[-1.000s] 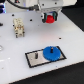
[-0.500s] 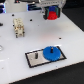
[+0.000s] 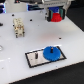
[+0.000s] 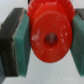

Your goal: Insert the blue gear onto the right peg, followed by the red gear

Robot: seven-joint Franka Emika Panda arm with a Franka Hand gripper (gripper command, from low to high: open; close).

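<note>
Above the white table (image 3: 15, 60), the gripper (image 3: 56, 18) clamps the red gear (image 4: 49, 33); the blue gear (image 3: 52, 53) sits on the plate (image 3: 34, 56).

Quick count from what I can see: one blue gear (image 3: 51, 53), sitting on one grey plate (image 3: 35, 56), and one red gear (image 4: 50, 34). Two thin dark pegs are actually visible on that plate. There's also one small beige blocky thing (image 3: 19, 27) on the white table (image 3: 15, 65), too blurry to identify.
</note>
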